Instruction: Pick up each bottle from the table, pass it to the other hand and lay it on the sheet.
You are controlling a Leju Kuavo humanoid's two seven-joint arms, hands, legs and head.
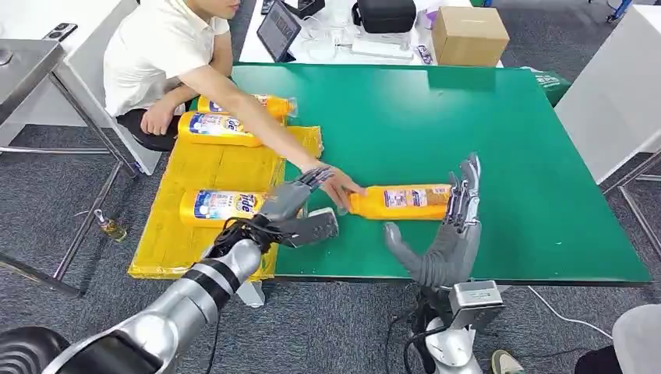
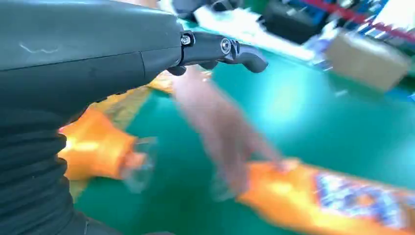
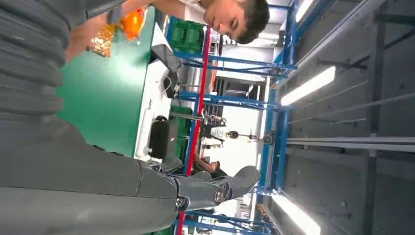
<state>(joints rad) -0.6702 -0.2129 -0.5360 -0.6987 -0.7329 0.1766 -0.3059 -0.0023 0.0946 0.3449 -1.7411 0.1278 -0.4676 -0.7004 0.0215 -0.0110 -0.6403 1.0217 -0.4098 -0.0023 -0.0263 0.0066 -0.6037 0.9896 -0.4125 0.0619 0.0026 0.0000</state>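
Bottle lies on its side on the green table, near the front edge, between the two robot hands. A person's hand rests on its cap end (the left end in the head view); the arm reaches across from the seated person in a white shirt at the table's far left. The left wrist view shows the same contact, blurred: the person's hand on the bottle.

The right hand stands upright just in front of the bottle's other end, palm turned toward it, fingers straight and spread, thumb out to the side. It holds nothing, and I cannot tell whether its fingertips touch the bottle.

The left hand hovers over the table's front edge beside the sheet, fingers stretched toward the person's hand, nothing in its grasp. Whether it touches the person's hand is unclear.

The yellow sheet lies at the table's left end. Three more bottles rest on it: one near the front, just behind the left hand, and two side by side at the far end.

Beyond the table stands a cardboard box, a black bag and a tablet.
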